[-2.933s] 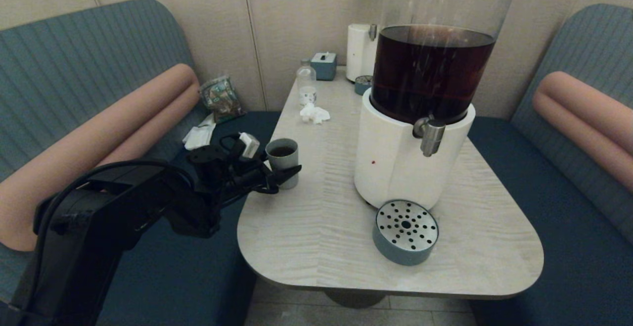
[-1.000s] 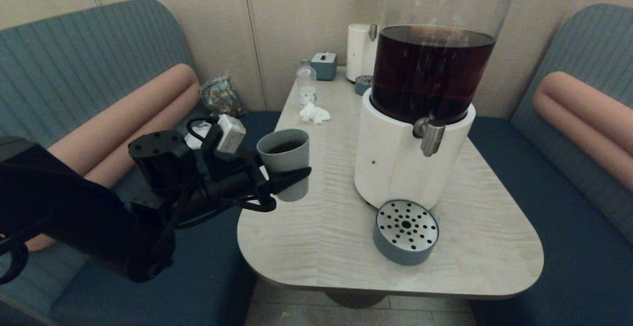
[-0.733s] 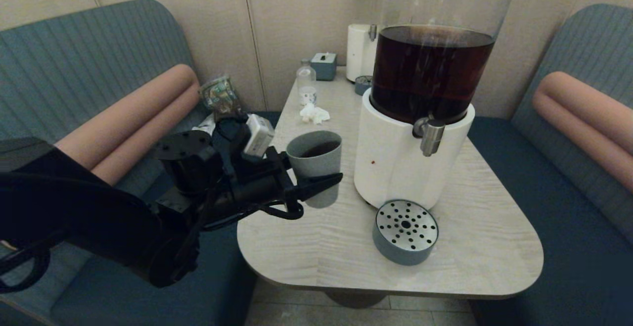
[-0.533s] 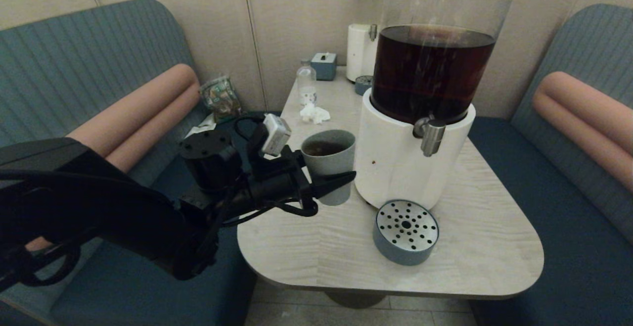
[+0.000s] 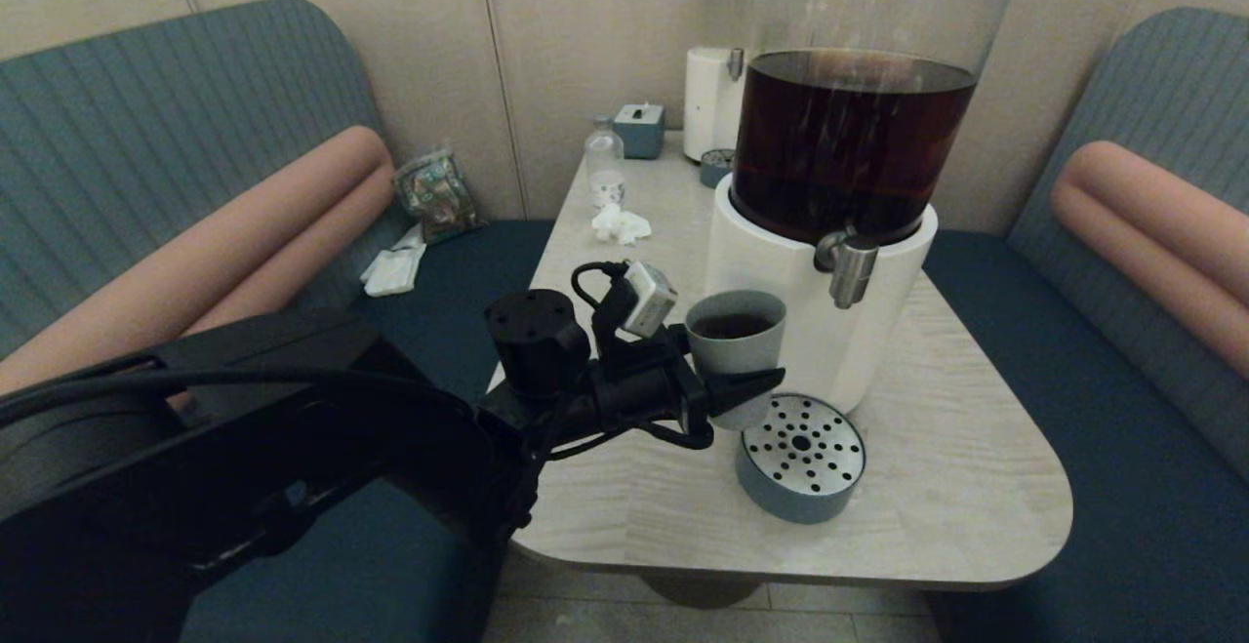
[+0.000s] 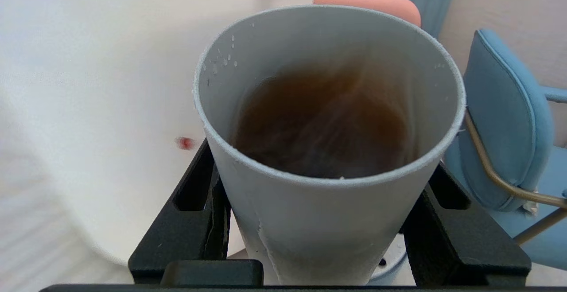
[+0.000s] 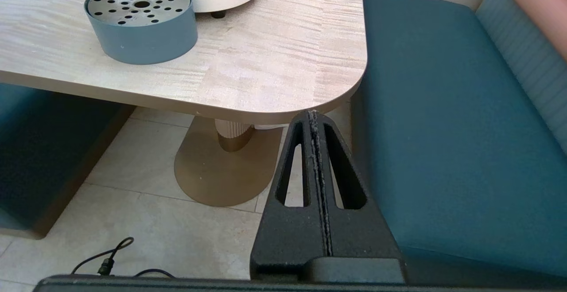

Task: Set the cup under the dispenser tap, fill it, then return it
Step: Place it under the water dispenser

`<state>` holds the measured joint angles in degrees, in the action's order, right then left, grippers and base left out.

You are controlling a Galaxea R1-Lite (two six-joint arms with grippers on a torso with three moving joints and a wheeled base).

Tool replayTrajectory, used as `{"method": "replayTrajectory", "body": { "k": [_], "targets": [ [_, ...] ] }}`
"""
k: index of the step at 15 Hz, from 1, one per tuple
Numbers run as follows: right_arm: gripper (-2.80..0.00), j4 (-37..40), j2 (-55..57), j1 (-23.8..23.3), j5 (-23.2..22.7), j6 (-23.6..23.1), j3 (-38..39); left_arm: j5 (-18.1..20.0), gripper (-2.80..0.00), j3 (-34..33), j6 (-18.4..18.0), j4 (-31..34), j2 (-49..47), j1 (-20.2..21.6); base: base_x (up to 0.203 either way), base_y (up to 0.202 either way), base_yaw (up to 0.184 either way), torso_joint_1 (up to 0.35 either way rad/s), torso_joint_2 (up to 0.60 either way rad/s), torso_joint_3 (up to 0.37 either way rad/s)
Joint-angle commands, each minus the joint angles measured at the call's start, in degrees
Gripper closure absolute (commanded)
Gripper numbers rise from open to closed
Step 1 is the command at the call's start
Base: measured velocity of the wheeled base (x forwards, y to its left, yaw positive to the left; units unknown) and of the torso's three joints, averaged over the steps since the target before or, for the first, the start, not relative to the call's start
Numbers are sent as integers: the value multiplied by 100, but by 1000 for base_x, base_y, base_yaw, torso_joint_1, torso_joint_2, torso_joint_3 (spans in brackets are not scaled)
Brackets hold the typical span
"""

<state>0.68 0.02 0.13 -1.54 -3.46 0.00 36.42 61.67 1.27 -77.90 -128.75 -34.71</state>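
The grey-blue cup, holding dark liquid, hangs above the table with my left gripper shut on its lower wall. It is right beside the big dispenser's white base, left of and a little below the brushed-metal tap, not under it. In the left wrist view the cup fills the space between the black fingers of the left gripper, brown liquid swirling inside. My right gripper is shut on nothing, parked low off the table's near right corner.
A round grey-blue drip tray with perforated metal top sits on the table in front of the dispenser, below and right of the cup; the right wrist view also shows the drip tray. A slimmer white dispenser, a clear bottle, a tissue box and crumpled tissue stand at the back. Benches flank the table.
My left gripper lifted the cup off the table's left edge and carried it right toward the dispenser. It now hangs lower, close to the white base. The right arm has not moved.
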Motion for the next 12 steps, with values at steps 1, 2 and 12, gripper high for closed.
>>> {"method": "replayTrajectory", "body": {
  "k": [1, 2, 12],
  "targets": [
    [0, 2, -11, 4, -4, -5, 0, -9, 0, 233, 5, -46, -458, -124, 0, 0, 0, 0, 0, 0],
    [0, 2, -11, 4, -4, -5, 0, -15, 0, 293, 5, -52, -528, -142, 0, 0, 0, 0, 0, 0],
    [0, 2, -11, 4, -4, -5, 0, -72, 0, 751, 67, -68, -889, -474, 0, 0, 0, 0, 0, 0]
  ]
}}
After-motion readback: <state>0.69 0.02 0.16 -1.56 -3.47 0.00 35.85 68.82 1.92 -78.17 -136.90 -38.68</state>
